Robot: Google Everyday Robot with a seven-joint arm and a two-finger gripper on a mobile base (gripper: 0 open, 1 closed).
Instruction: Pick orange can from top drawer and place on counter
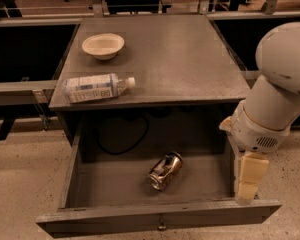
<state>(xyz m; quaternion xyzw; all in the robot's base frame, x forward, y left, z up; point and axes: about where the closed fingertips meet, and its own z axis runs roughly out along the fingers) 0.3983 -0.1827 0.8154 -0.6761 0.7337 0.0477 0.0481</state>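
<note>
Status: top drawer (72, 170) is pulled out, orange can (166, 170) lies on its side on the drawer floor, a bit right of centre, apart from all walls. End effector (250, 176) hangs at the right, just over or against the drawer's right wall near the front panel; can't tell if it's open or closed from this angle. Risks as I see them: 1) the end effector starts right at the wall, so a straight move left toward the can could clip the wall or shove the drawer. 2) The can is on its side and shiny, so a bad approach likely rolls it, or it slips on closing (it's angled, so wrist yaw needs to match). 3) The arm's bulky white housing (277, 91) sits close to the right near corner of the counter surface (190, 59); lifting out could bump that edge. 4) A plastic bottle (97, 87) lies on its side at the left near edge of the surface, right above the drawer, so a knock could roll it in; place right of it and clear of the bowl (103, 45). 5) A dark cable (121, 143) loops at the far side of the drawer, minor snag risk. Text: the bottle's white label has dark print, not legible. The can's mottled label shows no readable brand.
</note>
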